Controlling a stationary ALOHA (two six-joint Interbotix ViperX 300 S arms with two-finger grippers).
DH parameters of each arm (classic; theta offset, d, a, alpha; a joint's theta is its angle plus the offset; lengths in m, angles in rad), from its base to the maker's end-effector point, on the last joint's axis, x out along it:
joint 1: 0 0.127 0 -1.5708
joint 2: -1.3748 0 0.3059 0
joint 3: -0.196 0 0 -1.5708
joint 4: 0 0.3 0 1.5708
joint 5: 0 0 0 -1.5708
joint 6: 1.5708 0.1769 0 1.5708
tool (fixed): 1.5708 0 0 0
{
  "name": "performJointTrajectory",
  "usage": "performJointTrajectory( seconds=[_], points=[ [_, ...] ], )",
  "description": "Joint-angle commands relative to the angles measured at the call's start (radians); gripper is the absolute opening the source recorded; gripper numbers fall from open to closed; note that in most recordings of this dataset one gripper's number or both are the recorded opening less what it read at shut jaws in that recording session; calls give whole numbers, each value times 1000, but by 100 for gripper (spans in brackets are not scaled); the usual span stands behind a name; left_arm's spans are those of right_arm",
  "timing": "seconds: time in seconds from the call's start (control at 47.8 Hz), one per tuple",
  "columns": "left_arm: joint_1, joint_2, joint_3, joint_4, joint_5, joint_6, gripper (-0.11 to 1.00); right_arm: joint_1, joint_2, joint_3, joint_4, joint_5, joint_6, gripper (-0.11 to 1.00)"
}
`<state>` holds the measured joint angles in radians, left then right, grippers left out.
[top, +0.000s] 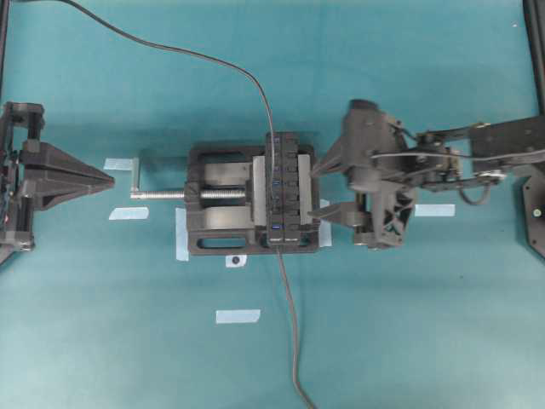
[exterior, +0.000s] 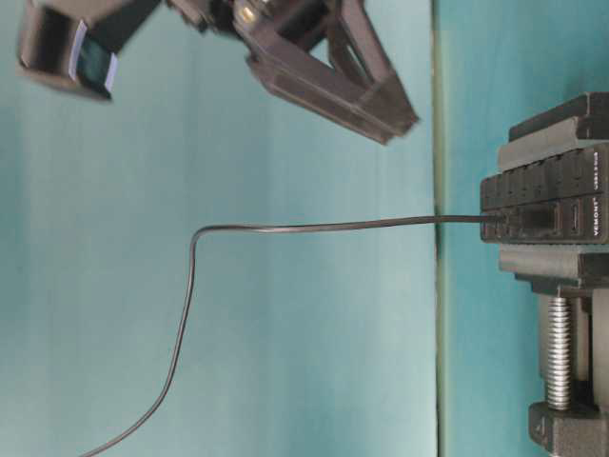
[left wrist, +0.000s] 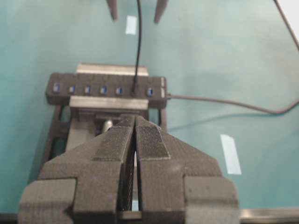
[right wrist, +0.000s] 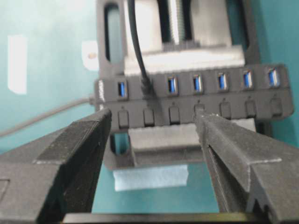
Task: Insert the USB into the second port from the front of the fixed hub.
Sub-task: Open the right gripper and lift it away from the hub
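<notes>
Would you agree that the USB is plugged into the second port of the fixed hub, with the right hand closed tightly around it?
Not quite: the right hand is open and clear of the USB, as the right wrist view shows. The USB does sit in the fixed hub's second port.

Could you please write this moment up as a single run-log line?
USB: seated in hub, second port from lead end | right gripper: open, empty, beside hub | left gripper: shut, empty, away

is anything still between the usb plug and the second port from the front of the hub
Nothing visible. The USB already sits in the fixed hub, in the second slot from the end where the hub's own lead exits. The right gripper hangs open and empty beside it.
</notes>
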<state>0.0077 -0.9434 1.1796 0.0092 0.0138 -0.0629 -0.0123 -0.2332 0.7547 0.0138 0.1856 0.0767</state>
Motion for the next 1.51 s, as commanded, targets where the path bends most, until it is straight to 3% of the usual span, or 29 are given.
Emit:
performJointTrajectory(
  seconds=[0.0, 0.272, 1.486],
  points=[
    [2, 3, -11, 2, -8, -2, 0, 3, -41, 12, 0, -58, 8, 78],
    [0, 3, -12, 2, -8, -2, 0, 8, -67, 57, 2, -146, 9, 78],
    [2, 3, -14, 2, -8, -2, 0, 15, -67, 78, 2, -144, 9, 78]
  ],
)
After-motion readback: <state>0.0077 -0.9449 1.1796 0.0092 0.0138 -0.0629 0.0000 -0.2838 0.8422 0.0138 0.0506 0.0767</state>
